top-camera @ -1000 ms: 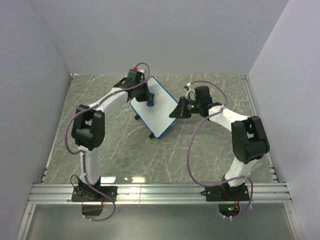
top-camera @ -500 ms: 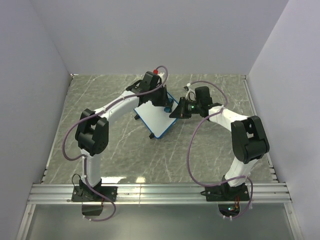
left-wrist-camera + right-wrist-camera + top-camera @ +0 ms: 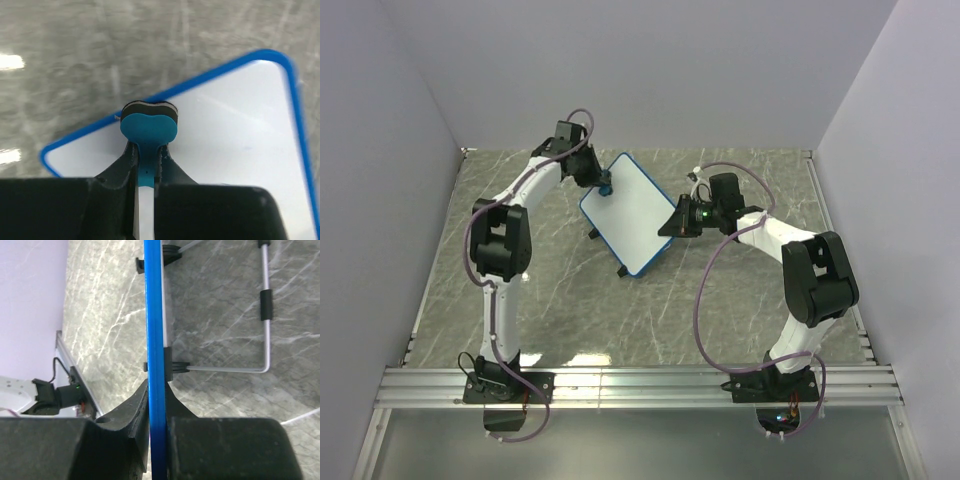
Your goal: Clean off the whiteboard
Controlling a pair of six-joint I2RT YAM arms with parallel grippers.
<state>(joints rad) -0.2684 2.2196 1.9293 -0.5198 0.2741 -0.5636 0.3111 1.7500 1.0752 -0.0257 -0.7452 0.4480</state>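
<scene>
On the table [image 3: 740,300], whiteboard [image 3: 632,214] is standing tilted between the arms. At its far-left edge, left gripper [image 3: 604,186] is pinching the eraser [image 3: 148,126] against the board face; right gripper [image 3: 671,225] is clamping its right edge.

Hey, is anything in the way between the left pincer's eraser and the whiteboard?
Nothing visible. The left pincer holds the blue eraser at the far edge of the whiteboard, with only bare white surface beside it. The right pincer clamps its right edge.

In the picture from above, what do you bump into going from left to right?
Left arm's elbow → whiteboard → right arm's elbow. Both arms' fingertips overlap the whiteboard's edges, so they are left out.
</scene>
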